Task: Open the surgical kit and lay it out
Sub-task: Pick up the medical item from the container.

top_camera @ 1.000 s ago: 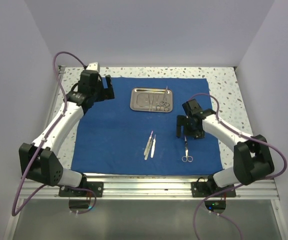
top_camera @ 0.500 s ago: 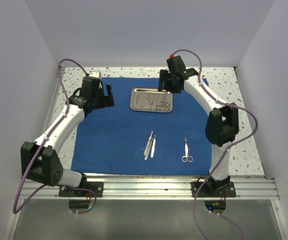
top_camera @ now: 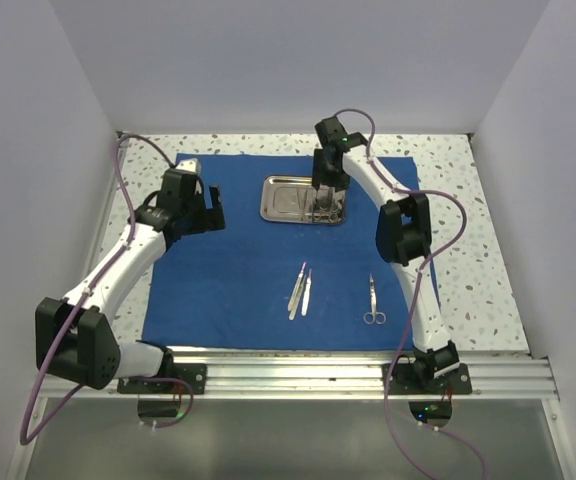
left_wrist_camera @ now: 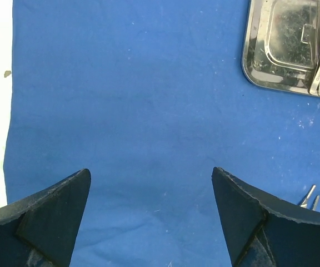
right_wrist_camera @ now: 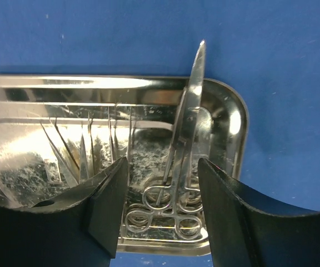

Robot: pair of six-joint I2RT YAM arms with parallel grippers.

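While the right gripper (right_wrist_camera: 161, 167) hangs over the tray (right_wrist_camera: 93, 82), its jaws are seen half apart, gripping nothing, straddling the forceps (right_wrist_camera: 189, 128) (long axis 6 to 12 o'clock, rings at 6). The left gripper (left_wrist_camera: 150, 175) is held wide and empty over the cloth (left_wrist_camera: 149, 83), at the tray's 9 o'clock, farther off.

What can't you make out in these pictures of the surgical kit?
- How many instruments lie in the steel tray: right wrist view, glare and fingers of the right gripper cover them; top view, too small.
- Tray's full outline: left wrist view, cut by the top and right edges.
- Tweezers: left wrist view, only tips show behind the left gripper.
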